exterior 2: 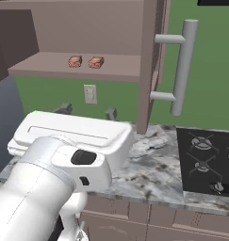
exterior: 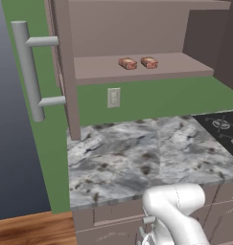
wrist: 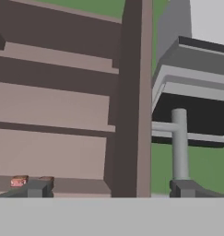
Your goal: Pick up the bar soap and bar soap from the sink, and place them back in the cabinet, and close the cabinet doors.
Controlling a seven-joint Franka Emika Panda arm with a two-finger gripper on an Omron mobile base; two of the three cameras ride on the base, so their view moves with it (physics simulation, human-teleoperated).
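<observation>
Where the cabinet (exterior: 137, 72) gapes — two reddish-orange soaps (exterior: 128, 63) side by side.

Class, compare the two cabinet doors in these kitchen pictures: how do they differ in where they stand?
The left cabinet door stands at the counter's end, by the blue-grey wall; the right cabinet door stands beside the stovetop, framed between the fingertips in the hand view. Both are swung open, mauve-brown, with vertical grey bar handles.

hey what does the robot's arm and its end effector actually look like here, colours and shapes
The arm is glossy white, built of thick rounded tube segments with a curved elbow, a flat-topped rounded link and a dark oval inset at one joint. No cables or markings show. Of the end effector, two small dark grey blocky fingertips are visible, set wide apart.
</observation>
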